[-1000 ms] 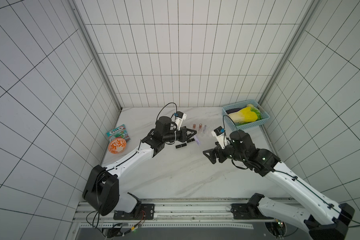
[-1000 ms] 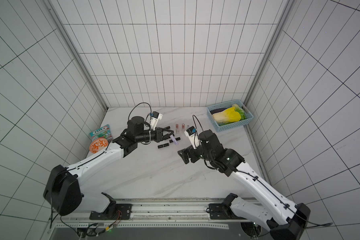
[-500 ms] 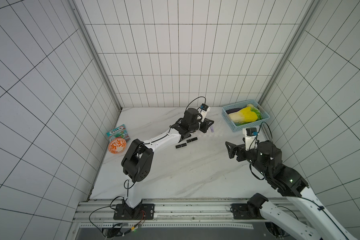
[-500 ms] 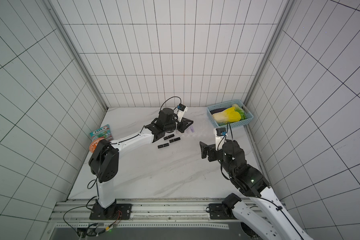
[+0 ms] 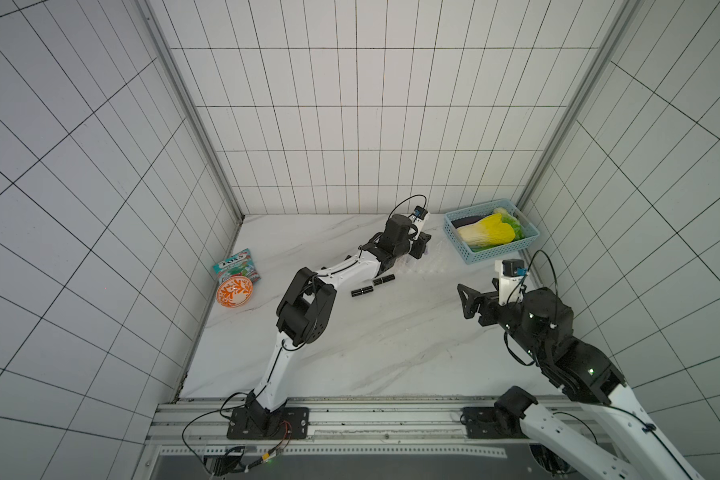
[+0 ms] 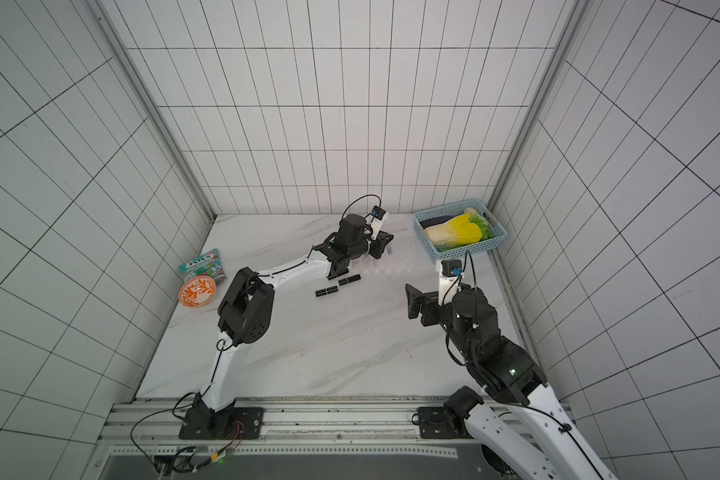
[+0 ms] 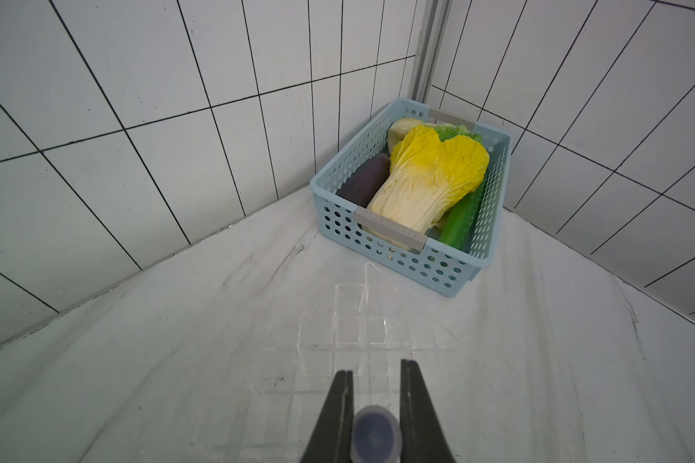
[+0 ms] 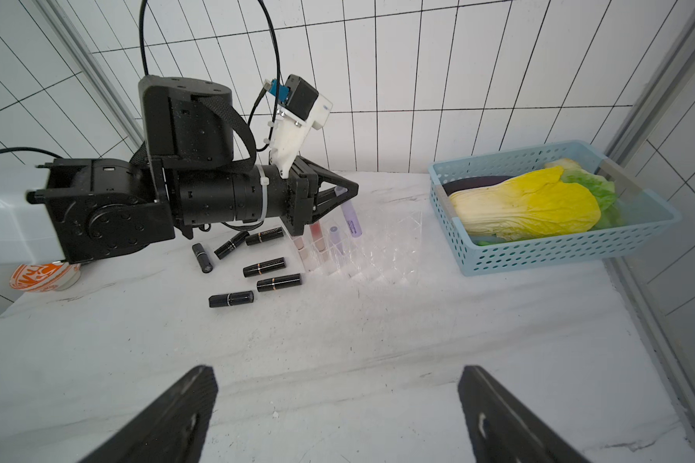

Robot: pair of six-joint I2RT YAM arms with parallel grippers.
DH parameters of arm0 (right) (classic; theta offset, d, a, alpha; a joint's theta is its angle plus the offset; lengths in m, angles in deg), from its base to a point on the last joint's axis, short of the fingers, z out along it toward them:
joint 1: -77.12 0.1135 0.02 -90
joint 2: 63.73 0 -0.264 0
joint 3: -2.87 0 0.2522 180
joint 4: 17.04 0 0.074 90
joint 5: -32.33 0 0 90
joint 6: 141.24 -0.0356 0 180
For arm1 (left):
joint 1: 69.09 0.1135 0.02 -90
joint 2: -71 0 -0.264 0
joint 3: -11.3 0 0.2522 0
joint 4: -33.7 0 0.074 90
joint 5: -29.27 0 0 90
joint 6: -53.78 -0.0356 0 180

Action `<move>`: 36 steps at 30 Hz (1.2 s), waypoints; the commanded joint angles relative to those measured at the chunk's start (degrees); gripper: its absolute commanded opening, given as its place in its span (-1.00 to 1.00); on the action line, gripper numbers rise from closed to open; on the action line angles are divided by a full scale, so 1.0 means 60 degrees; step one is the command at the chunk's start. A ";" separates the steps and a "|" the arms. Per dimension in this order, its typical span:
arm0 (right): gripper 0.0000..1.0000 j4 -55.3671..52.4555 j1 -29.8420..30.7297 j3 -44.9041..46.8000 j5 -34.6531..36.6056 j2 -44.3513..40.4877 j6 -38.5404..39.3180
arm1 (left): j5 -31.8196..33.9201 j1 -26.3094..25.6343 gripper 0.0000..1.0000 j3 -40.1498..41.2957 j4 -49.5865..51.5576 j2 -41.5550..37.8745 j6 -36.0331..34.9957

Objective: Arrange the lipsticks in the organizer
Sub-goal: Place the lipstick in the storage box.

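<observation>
Left hand (image 8: 348, 191) of mine is clamped tight on a lavender-capped lipstick (image 8: 352, 219). It hangs slightly tilted from between the fingers, right over the clear organizer (image 8: 382, 248) on the far side of the desk (image 8: 378, 352). Whether its lower end has entered a slot, I cannot tell. From that wrist I see the same lipstick (image 7: 376, 437) end-on, with the organizer's bare slots just beyond it.

Just left of the held tube, two pinkish gloss tubes (image 8: 309, 242) and another lavender-capped tube (image 8: 335, 240) stand upright in the organizer's left-end slots. Six black lipsticks (image 8: 263, 267) lie flat on the desk to the left of the organizer.

My right hand (image 8: 336, 385) is spread wide and holds nothing. It hovers over the near right of the desk, well apart from the organizer.
</observation>
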 commanded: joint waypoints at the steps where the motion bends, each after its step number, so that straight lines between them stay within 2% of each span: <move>1: 0.95 -0.0073 -0.0055 0.0181 -0.0120 -0.0049 -0.0138 | 0.0367 -0.0030 -0.89 -0.0651 0.0073 0.0565 -0.0320; 17: 0.94 -0.0154 -0.0062 0.0181 -0.0461 -0.0015 -0.0210 | 0.0746 0.0042 -0.90 -0.1253 0.0474 0.1406 -0.0480; 24: 0.94 -0.0219 -0.0062 0.0240 -0.0528 -0.0067 -0.0274 | 0.0806 0.0017 -0.80 -0.1218 0.0566 0.1547 -0.0553; 25: 0.95 -0.0220 -0.0062 0.0240 -0.0539 -0.0054 -0.0284 | 0.0794 0.0023 -0.71 -0.1165 0.0555 0.1512 -0.0553; 27: 0.98 -0.0220 -0.0062 0.0183 -0.0644 0.0152 -0.0230 | 0.0765 -0.0044 -0.12 -0.0929 0.0466 0.1278 -0.0539; 29: 0.98 -0.0234 -0.0055 0.0125 -0.0727 0.0314 -0.0212 | 0.0678 -0.0103 0.31 -0.0532 0.0304 0.0731 -0.0341; 31: 0.99 -0.0234 -0.0051 0.0052 -0.0833 0.0514 -0.0197 | 0.0665 -0.0116 0.43 -0.0197 0.0293 0.0204 -0.0004; 33: 1.00 -0.0194 -0.0062 -0.0174 -0.1080 0.1020 -0.0153 | 0.0551 -0.0088 0.70 0.1043 0.0168 -0.1294 0.0896; 36: 1.00 -0.0161 -0.0062 -0.0300 -0.1266 0.1310 -0.0180 | 0.0226 -0.0046 0.77 0.1268 0.0170 -0.1642 0.0796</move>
